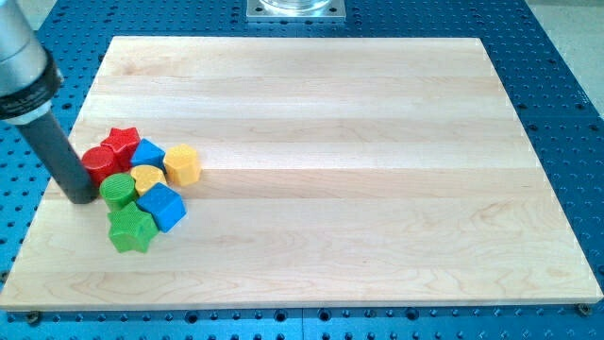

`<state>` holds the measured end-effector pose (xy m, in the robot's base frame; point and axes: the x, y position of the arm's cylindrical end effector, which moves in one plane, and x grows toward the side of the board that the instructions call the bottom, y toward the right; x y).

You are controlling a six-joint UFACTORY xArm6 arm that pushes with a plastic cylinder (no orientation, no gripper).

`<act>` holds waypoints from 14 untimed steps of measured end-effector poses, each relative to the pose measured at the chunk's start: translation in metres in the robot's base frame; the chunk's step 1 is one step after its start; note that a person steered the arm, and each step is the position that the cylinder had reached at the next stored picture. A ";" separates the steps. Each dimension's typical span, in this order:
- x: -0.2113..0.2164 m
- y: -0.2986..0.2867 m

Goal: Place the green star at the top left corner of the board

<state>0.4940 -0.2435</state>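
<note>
The green star [130, 229] lies near the board's left edge, at the bottom of a tight cluster of blocks. Above it sit a green cylinder [118, 190], a blue cube [162, 206], a yellow block [147, 178], a yellow hexagonal block [181, 163], a blue block [147, 153], a red star [121, 142] and a red cylinder [98, 162]. My tip [81, 197] rests on the board just left of the green cylinder and below the red cylinder, up and to the left of the green star.
The wooden board [330, 113] lies on a blue perforated table [557, 57]. A metal mount plate [295, 9] sits beyond the board's top edge. The arm's grey body [21, 66] enters from the view's top left.
</note>
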 end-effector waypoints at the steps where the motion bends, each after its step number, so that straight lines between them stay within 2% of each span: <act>1: -0.003 -0.035; 2: -0.041 -0.040; 3: -0.072 -0.006; 4: -0.071 0.025; 5: -0.071 -0.020; 6: -0.052 -0.036; 7: -0.047 0.012; 8: -0.022 -0.012; 10: 0.027 -0.012; 12: 0.032 -0.010; 14: 0.045 0.041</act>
<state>0.5388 -0.2025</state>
